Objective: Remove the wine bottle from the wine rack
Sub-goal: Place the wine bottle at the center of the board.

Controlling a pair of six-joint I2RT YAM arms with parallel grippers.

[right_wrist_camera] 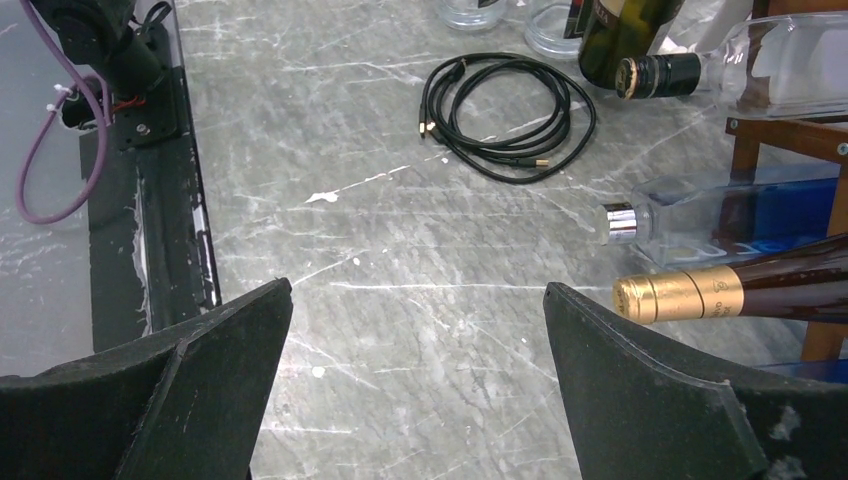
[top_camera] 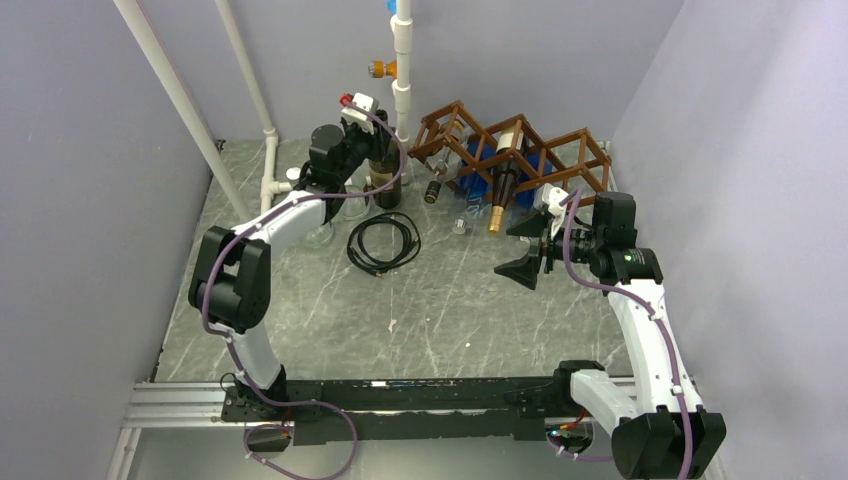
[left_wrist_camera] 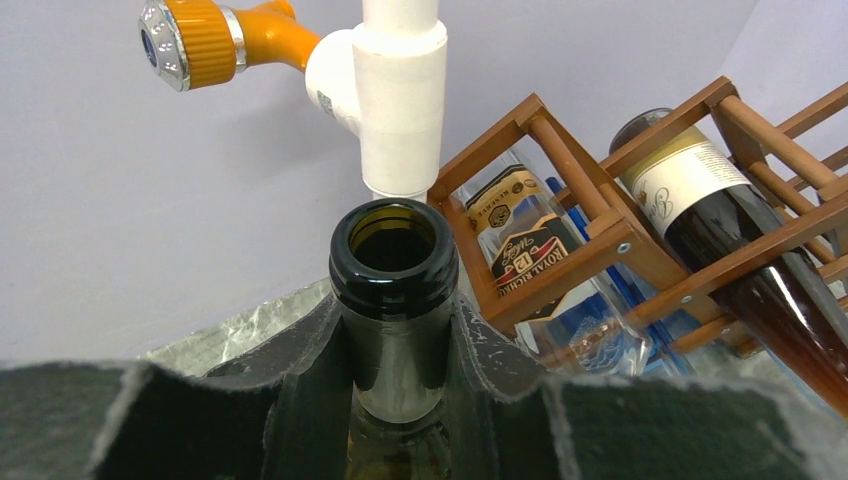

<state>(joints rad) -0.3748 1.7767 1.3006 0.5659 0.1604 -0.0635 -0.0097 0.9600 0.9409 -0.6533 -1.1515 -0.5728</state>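
A dark green wine bottle (top_camera: 383,182) stands upright on the table just left of the wine rack (top_camera: 470,125), under the white pipe. My left gripper (top_camera: 372,142) is shut on its neck (left_wrist_camera: 393,300), just below the open mouth. The brown lattice rack (left_wrist_camera: 590,190) still carries a dark bottle with a gold foil cap (top_camera: 503,190), neck pointing down towards the front. My right gripper (top_camera: 522,248) hangs open and empty over the table. In the right wrist view that gold cap (right_wrist_camera: 690,293) lies just beyond the right gripper's (right_wrist_camera: 415,290) right finger.
A coiled black cable (top_camera: 383,243) lies mid-table. A clear bottle with a black cap (right_wrist_camera: 660,75) and a clear blue one (right_wrist_camera: 700,215) stick out of the rack's lower cells. White pipes (top_camera: 402,70) with an orange tap (left_wrist_camera: 200,40) stand behind. Walls close in on both sides.
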